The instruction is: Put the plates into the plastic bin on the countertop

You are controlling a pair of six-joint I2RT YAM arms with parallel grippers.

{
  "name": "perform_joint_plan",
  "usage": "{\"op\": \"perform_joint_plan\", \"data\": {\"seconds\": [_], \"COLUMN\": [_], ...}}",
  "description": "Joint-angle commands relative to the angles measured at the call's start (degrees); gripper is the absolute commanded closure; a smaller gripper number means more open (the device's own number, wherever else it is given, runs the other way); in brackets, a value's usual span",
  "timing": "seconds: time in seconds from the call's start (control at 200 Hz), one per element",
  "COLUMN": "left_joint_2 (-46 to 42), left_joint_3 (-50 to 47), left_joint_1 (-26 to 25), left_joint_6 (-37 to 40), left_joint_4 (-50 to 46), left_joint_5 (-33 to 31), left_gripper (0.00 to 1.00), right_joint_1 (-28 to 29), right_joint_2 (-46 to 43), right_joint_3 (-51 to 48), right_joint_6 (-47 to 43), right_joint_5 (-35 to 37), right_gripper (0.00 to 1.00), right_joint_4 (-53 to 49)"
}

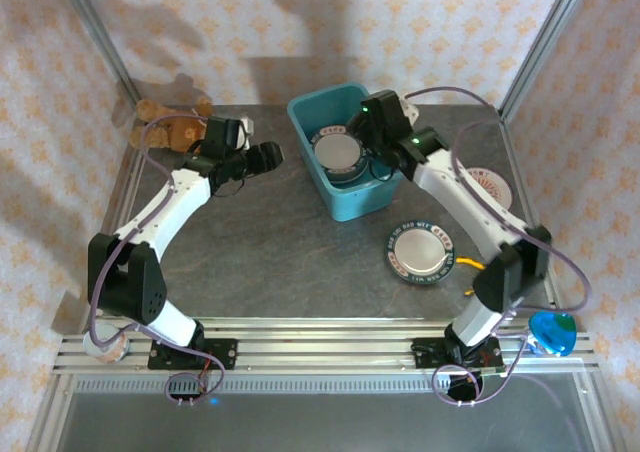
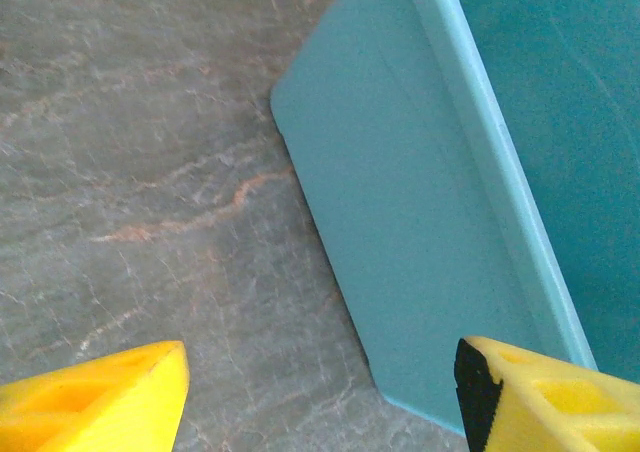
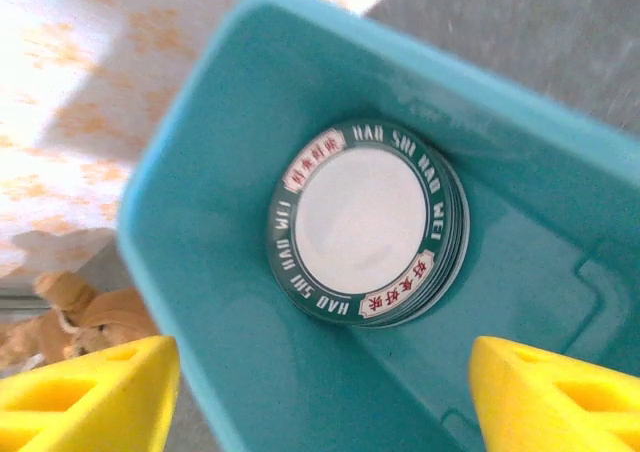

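Plates are mostly in. A stack of them lies flat on the floor of the plastic bin, which sits toward the far side of the countertop, about mid-width. I can't count the stack from its rim edges.

Two are left to do, as I judge it. A green-rimmed plate lies on the countertop near and right of the bin. An orange-patterned plate lies further right, partly hidden behind my right arm.

My right gripper hangs above the bin, its yellow fingers spread wide with nothing between them. My left gripper hovers over the countertop just left of the bin's outer wall, fingers likewise spread and empty.

The top plate's dark green rim carries white capitals that read, I think, "HAO SHI HAO WEI", though the picture is soft. It also has red Chinese characters in white panels, which I can't make out. I read nothing on the bin itself.
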Motion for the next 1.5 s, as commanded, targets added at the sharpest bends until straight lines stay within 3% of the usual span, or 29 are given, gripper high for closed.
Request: {"op": "perform_joint_plan", "data": {"seconds": [0.0,0.085,0.245,0.425,0.791,1.296,1.496], "left_joint_2": [-2.96,-3.68,-4.40,-4.89,-2.95,-1.99,-0.65], "left_joint_3": [-2.17,-2.68,-2.87,-1.97,0.94,2.44,3.16], "left_joint_1": [-1.47,-2.48,-3.53,-3.83,-3.92,-3.74,-3.13], "left_joint_6": [-0.61,-0.62,-0.90,-0.18,2.30,4.81,4.97], "left_joint_4": [3.91,4.57,5.31,4.70,2.38,0.44,0.34], "left_joint_5": [0.97,1.06,1.08,0.56,1.72,0.71,1.14], "left_gripper": [0.28,0.28,0.28,0.28,0.28,0.27,0.27], "right_joint_1": [0.12,-0.54,-7.79,-11.03,-13.02,-13.07,-13.12], "right_joint_2": [-8.37,-15.71,-28.68,-36.52,-32.83,-21.06,-23.11], "right_joint_3": [-5.89,-13.03,-30.84,-43.94,-58.48,-57.78,-56.38], "right_joint_6": [-4.83,-2.57,6.05,13.52,19.81,17.04,16.89], "right_joint_5": [7.84,10.58,5.05,3.44,-2.54,-6.54,-5.51], "right_gripper": [0.26,0.27,0.30,0.30,0.29,0.27,0.27], "right_joint_4": [-4.10,-6.95,-7.88,-9.07,-3.07,-1.87,-4.62]}}
